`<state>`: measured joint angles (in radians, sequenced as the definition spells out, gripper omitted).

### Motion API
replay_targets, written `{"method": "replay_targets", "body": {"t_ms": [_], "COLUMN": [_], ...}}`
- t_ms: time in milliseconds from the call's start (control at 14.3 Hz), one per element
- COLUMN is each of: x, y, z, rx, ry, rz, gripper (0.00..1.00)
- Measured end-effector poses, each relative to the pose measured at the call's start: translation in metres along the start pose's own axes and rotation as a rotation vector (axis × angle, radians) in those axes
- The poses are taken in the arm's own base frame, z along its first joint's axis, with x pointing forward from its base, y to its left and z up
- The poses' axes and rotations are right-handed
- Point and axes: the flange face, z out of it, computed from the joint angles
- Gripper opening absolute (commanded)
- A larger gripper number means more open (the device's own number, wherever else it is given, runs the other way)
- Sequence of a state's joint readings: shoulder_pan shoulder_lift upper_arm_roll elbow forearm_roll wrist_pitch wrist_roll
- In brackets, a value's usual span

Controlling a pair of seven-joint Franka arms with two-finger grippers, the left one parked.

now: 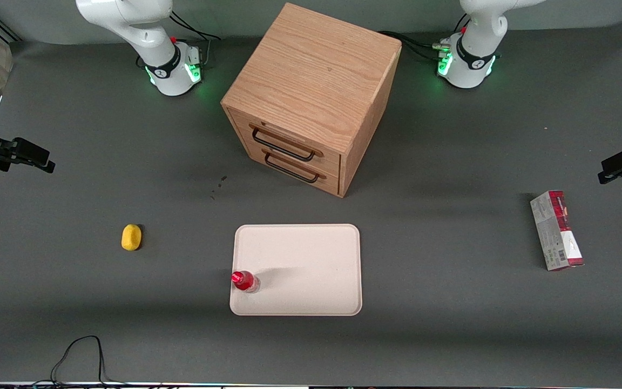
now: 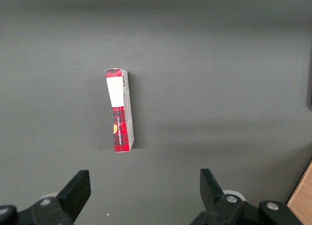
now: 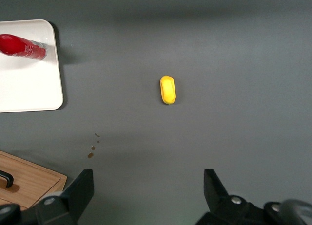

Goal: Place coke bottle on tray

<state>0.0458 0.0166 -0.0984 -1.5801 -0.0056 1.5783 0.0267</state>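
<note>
Gripper: fingers spread wide, holding and touching nothing, raised above the tabletop at the working arm's end. Tray: cream, rectangular, low-rimmed, lying in front of the wooden drawer cabinet; contents, one coke bottle. Coke bottle: red, upright, standing inside the tray at the corner nearest the front camera on the working arm's side, well apart from the fingers. Yellow lump: on the tabletop between bottle and gripper. Red-and-white carton: toward the parked arm's end.
</note>
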Motion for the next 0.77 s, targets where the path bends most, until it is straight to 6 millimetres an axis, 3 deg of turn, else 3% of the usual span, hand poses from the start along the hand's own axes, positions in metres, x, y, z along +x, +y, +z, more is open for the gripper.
{"method": "replay_targets", "body": {"t_ms": [767], "x": [-0.0030], "y": [-0.0031], "z": [0.0010], "rx": [-0.001], "ry": [-0.023], "rz": [-0.006], "gripper": [1.00]}}
